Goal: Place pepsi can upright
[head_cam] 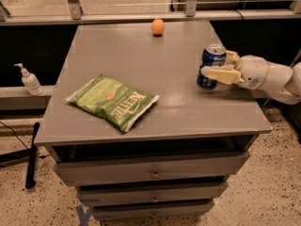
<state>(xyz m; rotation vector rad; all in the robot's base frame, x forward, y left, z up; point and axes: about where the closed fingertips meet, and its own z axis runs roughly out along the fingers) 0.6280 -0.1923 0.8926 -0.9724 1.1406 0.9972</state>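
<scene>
Counting what's on the table (141,60) here: one pepsi can (211,58), one green chip bag (113,101) and one orange (158,27), so three things total. The can is over by the right edge, about halfway back, standing pretty much upright with its silver top facing up, maybe leaning a touch. Its bottom rim looks to be right at the table surface, though I honestly can't tell if it's resting there or held just off it. The one gripper (215,66) comes in from the right on a white arm and is opening to let go of the can, with one cream finger (221,73) lying across the front of it and the other peeking out behind the top. The chip bag lies flat toward the front left of the table, turned at an angle, well apart from the can. The orange sits alone near the back edge, roughly in the middle. Under the tabletop I count three drawers (150,171), stacked and each with a small knob. Off the table on the left there's one pump bottle (30,80) on a ledge, one black pole (32,154) on the speckled floor, and a blue tape X (83,215) by the front.
</scene>
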